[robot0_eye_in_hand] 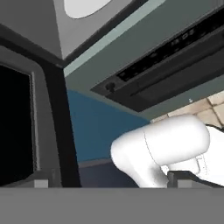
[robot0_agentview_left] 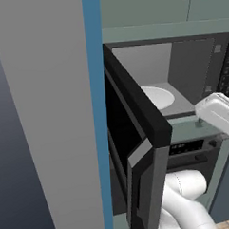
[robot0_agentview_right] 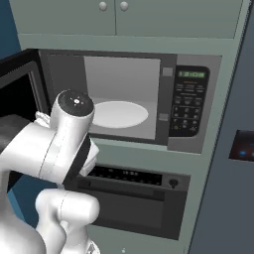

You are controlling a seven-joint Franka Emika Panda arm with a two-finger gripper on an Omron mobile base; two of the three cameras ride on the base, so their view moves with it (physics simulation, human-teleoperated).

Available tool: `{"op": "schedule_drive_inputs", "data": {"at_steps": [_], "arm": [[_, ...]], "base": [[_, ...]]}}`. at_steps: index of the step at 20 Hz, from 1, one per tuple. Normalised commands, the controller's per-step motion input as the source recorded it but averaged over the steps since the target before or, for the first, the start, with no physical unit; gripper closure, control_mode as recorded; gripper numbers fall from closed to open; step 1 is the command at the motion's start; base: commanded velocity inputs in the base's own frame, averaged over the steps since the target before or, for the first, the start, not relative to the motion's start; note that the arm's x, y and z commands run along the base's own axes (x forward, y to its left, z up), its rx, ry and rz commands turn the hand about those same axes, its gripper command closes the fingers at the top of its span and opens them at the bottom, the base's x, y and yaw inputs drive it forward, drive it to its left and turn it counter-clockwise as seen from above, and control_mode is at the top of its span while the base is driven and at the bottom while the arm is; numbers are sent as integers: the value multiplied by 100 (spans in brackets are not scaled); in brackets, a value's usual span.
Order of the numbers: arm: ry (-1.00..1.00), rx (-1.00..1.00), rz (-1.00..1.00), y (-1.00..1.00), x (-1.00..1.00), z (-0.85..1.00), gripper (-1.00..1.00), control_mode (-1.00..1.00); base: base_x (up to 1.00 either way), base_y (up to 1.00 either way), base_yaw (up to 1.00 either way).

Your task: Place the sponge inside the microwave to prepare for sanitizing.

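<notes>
The microwave point(robot0_agentview_right: 124, 101) stands with its door point(robot0_agentview_left: 136, 129) swung wide, one white plate point(robot0_agentview_right: 119, 114) lying bare in the grey cavity. My end effector point(robot0_eye_in_hand: 111, 183) sits low before the door, fingers spread apart, gripping nothing. One oven panel point(robot0_agentview_right: 131, 176) runs below.

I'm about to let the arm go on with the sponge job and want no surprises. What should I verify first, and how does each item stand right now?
1. Microwave door swung open: ok.
2. White round plate in the microwave cavity bare: ok.
3. Sponge located: cannot tell, no green block seen.
4. Hand open: ok.
5. Hand holding nothing: ok, nothing between its fingertips.
6. Oven panel below shut, out of the path: ok.
</notes>
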Motion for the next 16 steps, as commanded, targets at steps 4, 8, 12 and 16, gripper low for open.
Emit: {"op": "schedule_drive_inputs", "data": {"at_steps": [4, 8, 12, 16], "arm": [[-11, -69, 37, -25, -4, -28, -100, -100], [-10, -35, 10, 5, 0, -6, -100, -100], [5, -9, 0, 8, 8, -31, -100, -100], [27, -1, 0, 0, 44, -42, -100, -100]], "base": [[0, 0, 0], [0, 0, 0], [0, 0, 0], [0, 0, 0]]}}
